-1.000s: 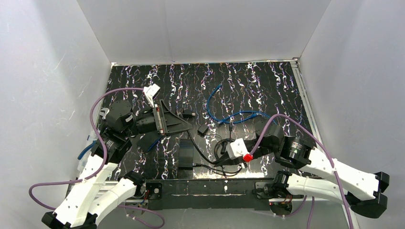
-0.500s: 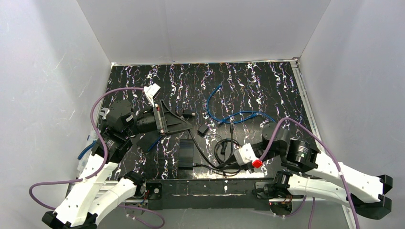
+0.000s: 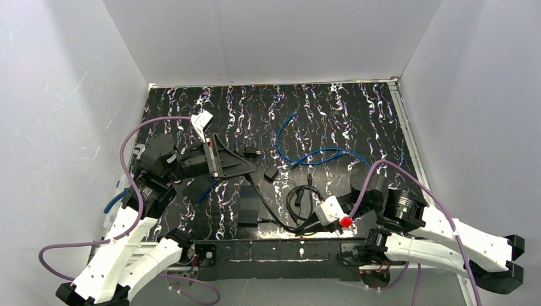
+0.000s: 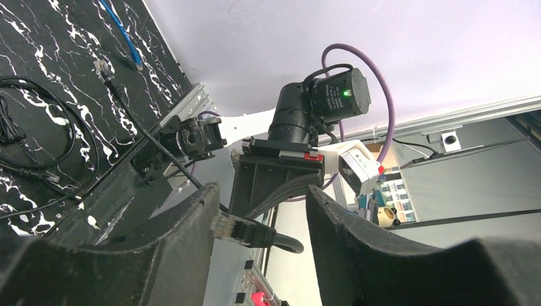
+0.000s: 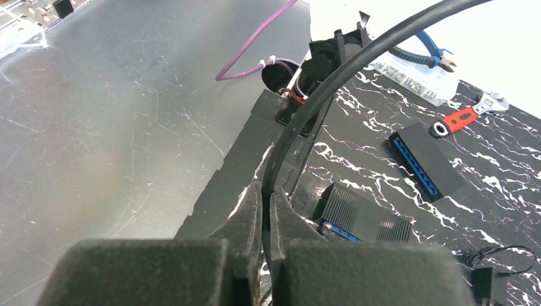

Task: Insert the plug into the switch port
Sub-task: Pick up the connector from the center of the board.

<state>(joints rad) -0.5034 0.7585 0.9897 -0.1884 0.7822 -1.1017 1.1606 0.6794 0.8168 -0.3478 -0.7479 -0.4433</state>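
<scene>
Our right arm has drawn back toward the near edge, right fingers (image 5: 255, 220) clamped on the black cable (image 5: 332, 83). The plug (image 4: 245, 231) sits between the left fingers (image 4: 185, 242), which stand apart, well off the switch (image 5: 360, 213) on the table (image 3: 357, 121). By our reckoning, insertion hasn't started.

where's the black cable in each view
top external: black cable runs from centre to bottom centre
left wrist: plug end low centre, inside left gripper
right wrist: pinched by right gripper bottom centre, arcing top right
shared landmark: marbled black tabletop
</scene>
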